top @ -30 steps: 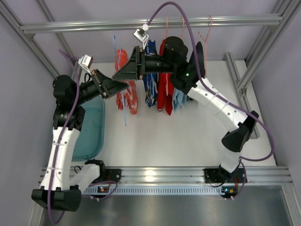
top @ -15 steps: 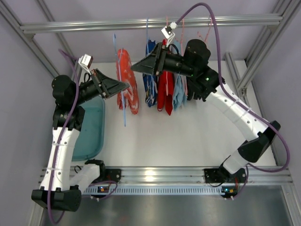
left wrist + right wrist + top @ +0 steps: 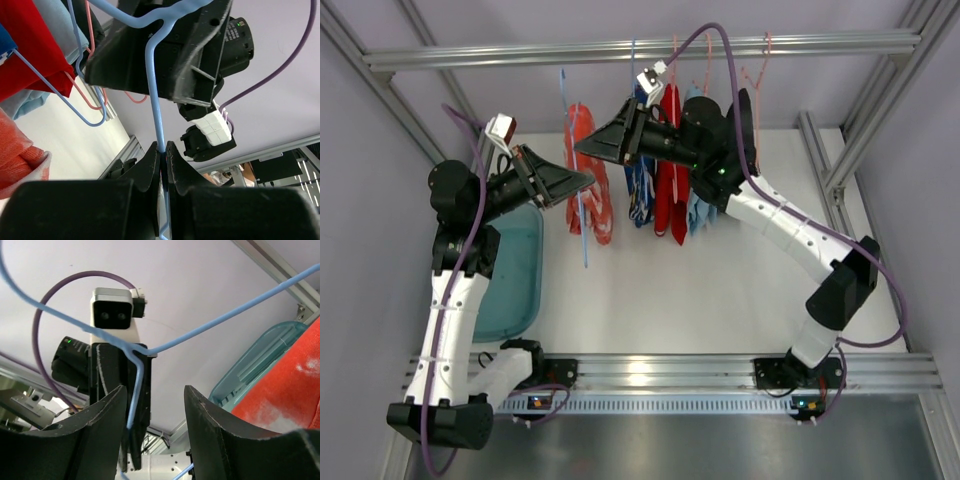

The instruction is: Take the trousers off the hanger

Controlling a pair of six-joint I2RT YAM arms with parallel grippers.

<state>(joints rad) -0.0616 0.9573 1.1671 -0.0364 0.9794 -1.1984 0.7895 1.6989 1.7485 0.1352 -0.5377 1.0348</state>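
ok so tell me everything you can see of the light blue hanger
The light-blue hanger is thin wire, smooth like coated metal or plastic, with a straight stem that forks into two sloping arms. It stands roughly upright and carries the orange-red trousers. The left gripper is shut on its stem. The right gripper is open close by, with no contact visible.

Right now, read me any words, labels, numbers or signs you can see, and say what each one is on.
None is readable.
Small white print on the right arm's black housing, left wrist view: too small to read.
Orange-red mottled fabric trousers, light-blue wire hanger, teal plastic bin: no print visible.
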